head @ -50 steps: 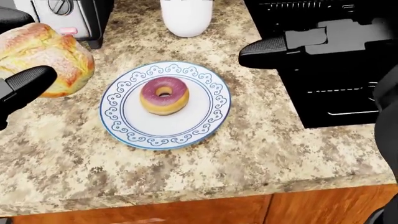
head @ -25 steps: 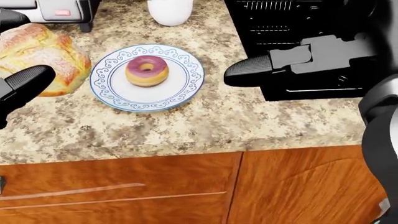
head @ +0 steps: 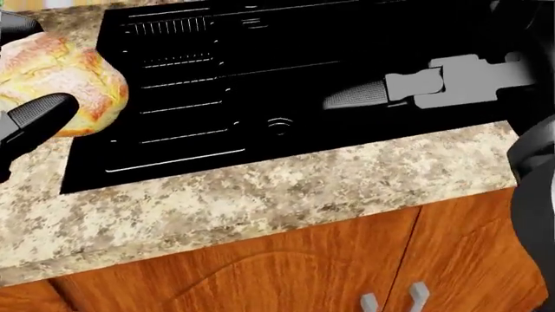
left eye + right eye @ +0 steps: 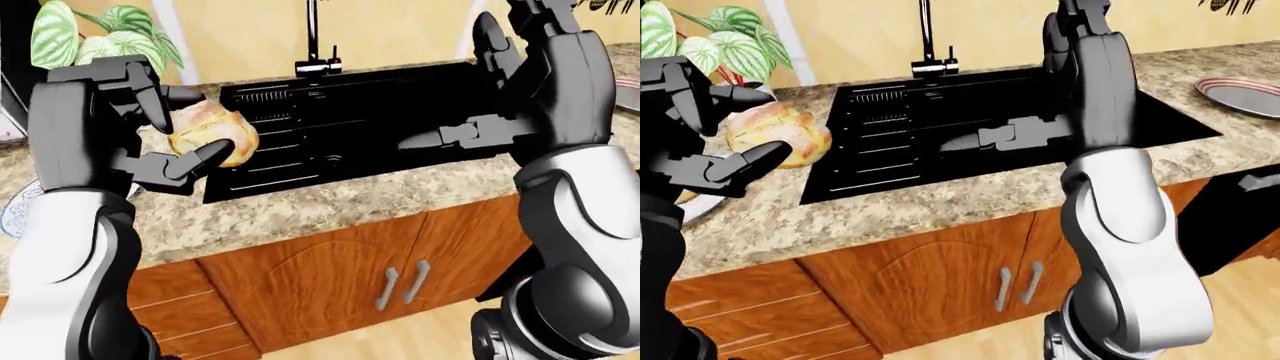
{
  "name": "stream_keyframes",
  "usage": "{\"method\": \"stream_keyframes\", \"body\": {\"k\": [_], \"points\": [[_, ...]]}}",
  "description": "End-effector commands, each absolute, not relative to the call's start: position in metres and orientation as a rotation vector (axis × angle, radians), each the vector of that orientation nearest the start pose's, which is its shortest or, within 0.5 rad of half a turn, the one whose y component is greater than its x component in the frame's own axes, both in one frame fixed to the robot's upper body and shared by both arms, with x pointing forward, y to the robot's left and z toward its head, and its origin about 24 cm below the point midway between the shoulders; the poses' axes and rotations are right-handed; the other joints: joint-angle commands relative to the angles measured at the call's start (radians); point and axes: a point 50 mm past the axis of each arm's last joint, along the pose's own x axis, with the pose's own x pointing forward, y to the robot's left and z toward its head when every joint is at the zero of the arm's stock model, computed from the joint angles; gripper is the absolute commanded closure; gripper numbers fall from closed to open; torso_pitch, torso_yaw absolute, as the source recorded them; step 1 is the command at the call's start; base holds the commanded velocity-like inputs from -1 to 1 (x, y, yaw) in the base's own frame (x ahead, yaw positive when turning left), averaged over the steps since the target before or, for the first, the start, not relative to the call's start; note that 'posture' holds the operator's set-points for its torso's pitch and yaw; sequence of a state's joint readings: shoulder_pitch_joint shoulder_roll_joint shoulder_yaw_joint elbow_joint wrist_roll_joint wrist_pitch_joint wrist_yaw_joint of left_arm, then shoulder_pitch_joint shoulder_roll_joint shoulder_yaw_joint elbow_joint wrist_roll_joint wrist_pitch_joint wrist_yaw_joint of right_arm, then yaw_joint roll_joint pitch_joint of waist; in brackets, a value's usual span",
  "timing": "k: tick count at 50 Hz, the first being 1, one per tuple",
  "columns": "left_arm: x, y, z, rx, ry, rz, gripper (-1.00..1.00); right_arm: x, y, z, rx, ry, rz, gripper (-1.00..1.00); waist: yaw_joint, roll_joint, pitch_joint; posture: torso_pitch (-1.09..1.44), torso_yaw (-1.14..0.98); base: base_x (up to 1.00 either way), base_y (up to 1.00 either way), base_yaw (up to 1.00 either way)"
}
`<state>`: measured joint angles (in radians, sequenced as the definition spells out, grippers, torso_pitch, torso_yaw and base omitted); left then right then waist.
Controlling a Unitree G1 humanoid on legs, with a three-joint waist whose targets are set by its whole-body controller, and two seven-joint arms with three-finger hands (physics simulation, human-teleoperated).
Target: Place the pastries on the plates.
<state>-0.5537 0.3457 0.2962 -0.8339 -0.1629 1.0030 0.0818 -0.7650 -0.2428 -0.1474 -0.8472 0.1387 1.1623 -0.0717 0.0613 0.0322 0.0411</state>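
- Our left hand (image 4: 135, 124) is raised at the left of the left-eye view, fingers curled around a crusty pastry (image 4: 210, 133) held above the counter (image 3: 286, 195) beside the black sink (image 3: 260, 84).
- The pastry is roundish; we cannot tell its long axis.
- Our right hand (image 4: 520, 90) hangs over the sink, fingers spread, holding nothing.

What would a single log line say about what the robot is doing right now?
left hand: fingers shut on bread roll | right hand: open, empty, over black sink | second plate: empty, right counter
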Motion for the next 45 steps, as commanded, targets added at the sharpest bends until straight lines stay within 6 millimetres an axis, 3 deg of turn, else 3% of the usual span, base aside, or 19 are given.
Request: {"method": "stream_keyframes", "body": {"k": [1,2,3,4,5,7,14,16,17,18,19,20,24,26,27,28,29,40,45], "points": [[0.2307,0.1968,0.2861,0.159,-0.502,0.168,1.0,0.237,-0.1497,0.3098,-0.126,-0.516,0.008,-1.0,0.004,0.003,0.005,0.0,0.0,0.51,-0.91,0.0],[0.2306,0.197,0.2861,0.159,-0.501,0.169,1.0,0.2366,-0.1499,0.3099,-0.125,-0.515,0.008,-1.0,0.001,-0.014,0.008,0.0,0.0,0.51,-0.89,0.0],[0.2305,0.1972,0.2867,0.161,-0.502,0.169,1.0,0.2371,-0.1508,0.31,-0.118,-0.512,0.004,-1.0,-0.008,-0.052,-0.005,0.0,0.0,0.46,-0.83,0.0],[0.2301,0.1975,0.2876,0.16,-0.504,0.17,1.0,0.2372,-0.1513,0.3111,-0.114,-0.513,-0.002,-1.0,-0.04,-0.133,-0.019,0.0,0.0,0.14,-0.38,0.0],[0.23,0.1978,0.2882,0.161,-0.505,0.171,1.0,0.2376,-0.1504,0.3116,-0.113,-0.511,0.003,-1.0,-0.034,-0.113,-0.004,0.0,0.0,0.02,-0.34,0.0],[0.2293,0.1977,0.2889,0.161,-0.506,0.17,1.0,0.2387,-0.1505,0.3123,-0.11,-0.509,-0.002,-1.0,-0.06,-0.113,-0.029,0.0,0.0,0.0,-0.33,0.0],[0.2312,0.1969,0.2894,0.159,-0.509,0.169,1.0,0.2395,-0.1486,0.3146,-0.115,-0.51,0.007,-1.0,-0.074,-0.044,0.009,0.0,0.0,0.0,-0.39,0.0],[0.2312,0.197,0.2885,0.16,-0.508,0.169,1.0,0.2399,-0.1479,0.3143,-0.117,-0.513,0.009,-1.0,-0.076,-0.034,0.006,0.0,0.0,0.0,-0.52,0.0],[0.2306,0.1974,0.2883,0.16,-0.509,0.171,1.0,0.24,-0.1482,0.3137,-0.114,-0.511,0.009,-1.0,-0.065,-0.02,0.0,0.0,0.0,0.0,-0.52,0.0],[0.2299,0.198,0.2884,0.16,-0.51,0.173,1.0,0.2399,-0.1485,0.3132,-0.11,-0.511,0.007,-1.0,-0.051,0.028,-0.008,0.0,0.0,0.0,-0.52,0.0],[0.2295,0.1982,0.2881,0.16,-0.509,0.172,1.0,0.2403,-0.1483,0.3122,-0.112,-0.509,0.008,-1.0,-0.066,-0.014,0.006,0.0,0.0,0.0,-0.52,0.0],[0.2292,0.1983,0.2879,0.16,-0.509,0.172,1.0,0.2402,-0.1482,0.3121,-0.108,-0.509,0.008,-1.0,-0.075,0.01,-0.006,0.0,0.0,0.0,-0.52,0.0],[0.2287,0.1988,0.2878,0.161,-0.508,0.173,1.0,0.241,-0.1487,0.31,-0.107,-0.506,0.005,-1.0,-0.059,0.011,-0.02,0.0,0.0,0.0,-0.54,0.0],[0.2283,0.1988,0.2876,0.162,-0.508,0.173,1.0,0.2414,-0.148,0.3099,-0.107,-0.508,0.007,-1.0,-0.058,-0.036,-0.004,0.0,0.0,0.0,-0.55,0.0],[0.2282,0.1988,0.2874,0.163,-0.507,0.174,1.0,0.2416,-0.1479,0.3096,-0.109,-0.508,0.007,-1.0,-0.067,-0.097,-0.023,0.0,0.0,0.0,-0.55,0.0],[0.2284,0.1987,0.2872,0.164,-0.507,0.174,1.0,0.2416,-0.1478,0.3094,-0.11,-0.508,0.008,-1.0,-0.064,-0.119,-0.046,0.0,0.0,0.0,-0.55,0.0],[0.2285,0.1987,0.2874,0.163,-0.508,0.175,1.0,0.2417,-0.1478,0.3093,-0.11,-0.508,0.008,-1.0,-0.071,-0.082,-0.013,0.0,0.0,0.0,-0.55,0.0],[0.2281,0.1992,0.2879,0.164,-0.509,0.178,1.0,0.2416,-0.1478,0.3112,-0.114,-0.511,0.006,-1.0,-0.043,-0.007,-0.003,0.0,0.0,0.0,-0.53,0.0],[0.2282,0.1993,0.2897,0.167,-0.512,0.178,1.0,0.2399,-0.1479,0.3159,-0.119,-0.517,0.01,-1.0,-0.035,-0.05,-0.026,0.0,0.0,0.0,-0.18,0.0]]}}
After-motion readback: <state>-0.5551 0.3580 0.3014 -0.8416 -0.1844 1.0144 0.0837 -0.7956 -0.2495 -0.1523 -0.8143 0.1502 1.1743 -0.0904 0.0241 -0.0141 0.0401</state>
